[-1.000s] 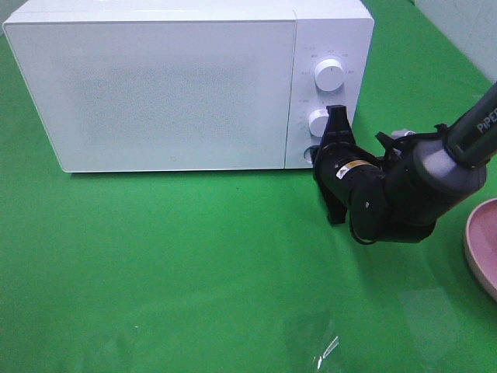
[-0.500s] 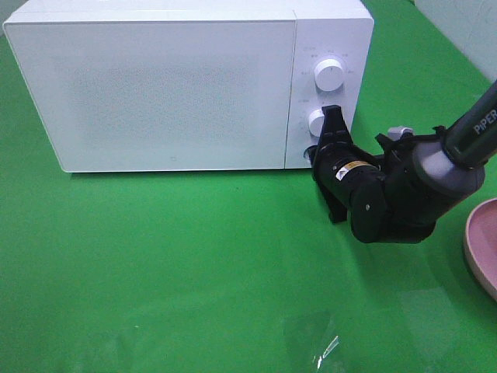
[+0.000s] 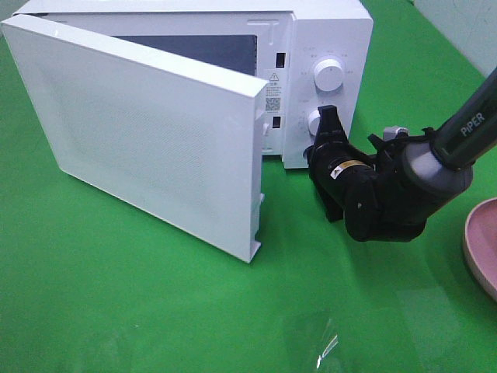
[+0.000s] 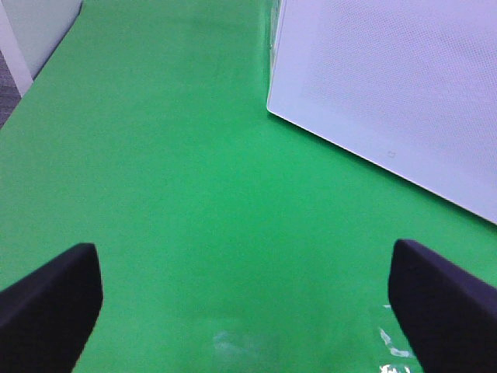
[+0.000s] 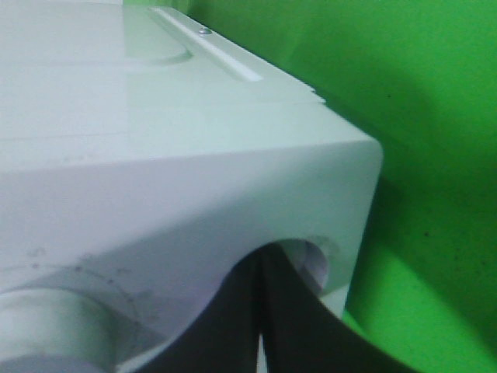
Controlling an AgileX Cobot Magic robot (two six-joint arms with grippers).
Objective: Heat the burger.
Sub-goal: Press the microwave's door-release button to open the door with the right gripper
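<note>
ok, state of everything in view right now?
Door: partly open.
Cavity: mostly hidden behind door.
Right tool: shut, tips at button.
Left tool: open, empty.
Plate: only edge in view.
Burger: not in view.

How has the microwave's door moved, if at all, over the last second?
Yes. The door has swung open on its left hinge. Its free edge now stands out in front, away from the control panel, which stayed put.

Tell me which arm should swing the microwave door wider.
Right, probably: the right pincer, shut, sits at the control panel beside the door's free edge. The left pincer, open, only faces the door's outer side.
</note>
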